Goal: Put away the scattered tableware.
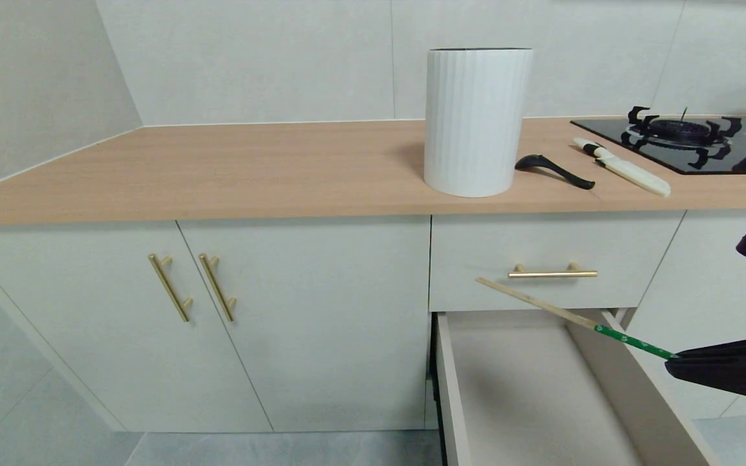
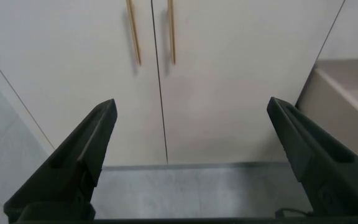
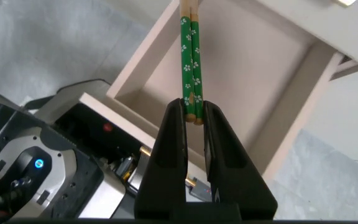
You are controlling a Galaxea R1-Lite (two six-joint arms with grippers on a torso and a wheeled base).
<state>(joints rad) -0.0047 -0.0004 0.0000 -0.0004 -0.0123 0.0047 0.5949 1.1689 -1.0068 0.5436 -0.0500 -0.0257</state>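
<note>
We see the pair of chopsticks (image 1: 574,317) (image 3: 190,56) held in the air over the open drawer (image 1: 451,388) (image 3: 142,68), not touching it. Their green patterned ends are clamped between the right jaws, which are closed on them. Only the very butts sit between the fingertips, side by side, and the rest of both sticks juts straight out past the tips. From the jaws, which sit off the drawer's right side, the sticks slant up and across the drawer's right wall. Their bare wooden tips end in front of the closed drawer front (image 1: 476,259) just above the open drawer, near its brass handle (image 1: 552,274). Whether the tips touch that front we cannot tell. Above the open drawer lies the wooden worktop (image 1: 250,171). On it, straight above the drawer, stands a tall white ribbed canister (image 1: 476,123). A black spoon (image 1: 554,169) lies just beside it, and a white-bladed knife (image 1: 622,168) lies a little farther along, above the drawer's right wall. Beyond the knife is a black hob (image 1: 684,139). The left jaws stand wide apart with nothing between them. They face the double cupboard doors (image 2: 229,81) (image 1: 217,323) left of the open drawer, low down near the floor.
</note>
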